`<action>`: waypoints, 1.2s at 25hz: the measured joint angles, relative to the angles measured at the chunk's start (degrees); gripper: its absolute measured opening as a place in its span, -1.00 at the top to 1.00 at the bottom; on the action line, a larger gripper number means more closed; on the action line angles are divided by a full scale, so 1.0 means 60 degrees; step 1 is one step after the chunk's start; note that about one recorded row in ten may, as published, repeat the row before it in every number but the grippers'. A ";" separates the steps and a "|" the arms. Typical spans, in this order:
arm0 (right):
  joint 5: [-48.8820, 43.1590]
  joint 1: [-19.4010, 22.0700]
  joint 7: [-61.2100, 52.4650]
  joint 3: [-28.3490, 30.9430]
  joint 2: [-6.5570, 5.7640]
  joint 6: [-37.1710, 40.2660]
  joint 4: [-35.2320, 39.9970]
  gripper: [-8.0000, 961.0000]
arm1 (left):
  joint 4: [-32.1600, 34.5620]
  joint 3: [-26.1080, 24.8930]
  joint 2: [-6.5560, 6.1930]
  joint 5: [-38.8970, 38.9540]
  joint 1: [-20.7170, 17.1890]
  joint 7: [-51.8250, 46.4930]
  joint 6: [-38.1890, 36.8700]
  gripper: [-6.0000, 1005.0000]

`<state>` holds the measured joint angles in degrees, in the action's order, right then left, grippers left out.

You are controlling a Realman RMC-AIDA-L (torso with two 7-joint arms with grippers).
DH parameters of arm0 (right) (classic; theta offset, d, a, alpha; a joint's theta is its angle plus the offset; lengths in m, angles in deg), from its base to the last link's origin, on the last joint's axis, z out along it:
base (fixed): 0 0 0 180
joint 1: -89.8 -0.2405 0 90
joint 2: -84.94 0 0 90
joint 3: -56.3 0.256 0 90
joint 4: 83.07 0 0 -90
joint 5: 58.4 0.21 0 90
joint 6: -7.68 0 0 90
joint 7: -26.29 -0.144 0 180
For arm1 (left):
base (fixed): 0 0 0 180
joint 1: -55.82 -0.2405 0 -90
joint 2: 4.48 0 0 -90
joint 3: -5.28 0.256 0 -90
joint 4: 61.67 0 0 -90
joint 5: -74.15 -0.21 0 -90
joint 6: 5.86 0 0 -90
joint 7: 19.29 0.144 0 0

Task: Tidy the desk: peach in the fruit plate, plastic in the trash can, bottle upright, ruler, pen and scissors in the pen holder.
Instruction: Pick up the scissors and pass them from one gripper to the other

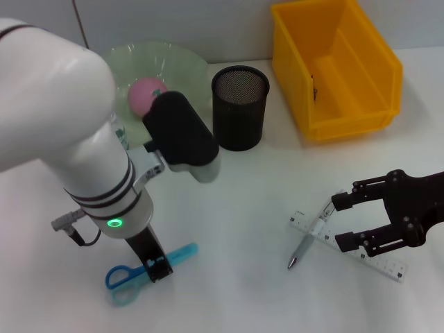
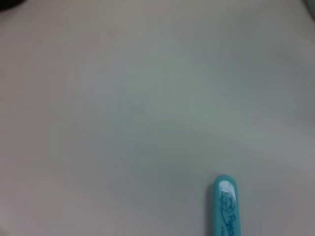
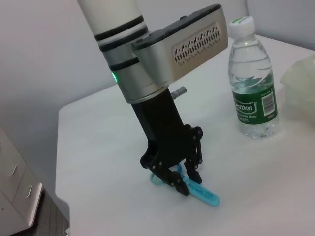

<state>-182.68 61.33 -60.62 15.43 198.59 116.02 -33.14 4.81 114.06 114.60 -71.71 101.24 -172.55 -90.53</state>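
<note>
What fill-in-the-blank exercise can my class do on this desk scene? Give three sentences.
1. The peach lies in the ____.
2. The left gripper is down at the ____ on the desk.
3. The right gripper hovers open over the ruler and the ____.

Missing words: fruit plate; scissors; pen

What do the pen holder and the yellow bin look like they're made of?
Pen holder: looks like black metal mesh, matte; the fine see-through grid and solid rim suggest it. Yellow bin: likely moulded plastic, smooth and slightly glossy, with uniform colour and rounded edges.
</note>
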 joint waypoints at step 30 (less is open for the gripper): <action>0.0093 -0.0030 0.0091 0.0092 0.0107 -0.0518 0.0001 -0.55 | -0.4446 -0.9870 -0.0137 0.9971 -0.2051 0.6809 -0.2285 0.54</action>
<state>-182.12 61.15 -60.08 15.98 199.23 112.91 -33.14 -21.87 54.84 113.78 -11.89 88.94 -131.70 -104.25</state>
